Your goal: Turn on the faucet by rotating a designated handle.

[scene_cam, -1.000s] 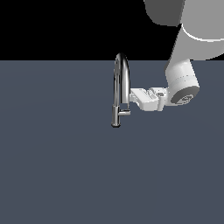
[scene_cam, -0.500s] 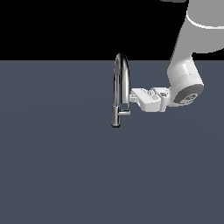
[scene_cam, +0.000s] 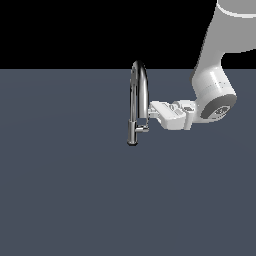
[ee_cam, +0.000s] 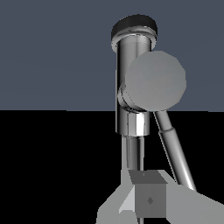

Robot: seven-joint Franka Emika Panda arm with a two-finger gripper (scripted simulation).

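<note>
One pincer [scene_cam: 151, 108] on the single arm, reaching in level from the exterior view's right, with its tip right against the faucet [scene_cam: 137, 100]. We cannot tell how wide the jaws stand: in the exterior view the fingers merge with the chrome, and the wrist view shows only a grey block of the pincer [ee_cam: 148, 199] at the frame edge, no clear gap. No grasp confirmed.

We read the level approach as deliberate: the handle [scene_cam: 142, 129] is a stubby bar projecting sideways from the lower body, toward the arm's side, so a sideways reach lets a finger bear on it and push it round. In the exterior view the pincer tip sits a little above the handle, near the downward leg of the gooseneck; contact with the handle itself not resolvable.

Wrist view looks nearly along the handle's axis, so its round end face [ee_cam: 154, 80] fills the middle, with the cylindrical body [ee_cam: 130, 74] behind.

Faucet stands upright on the dark grey bench [scene_cam: 60, 190], well away from its edges.
</note>
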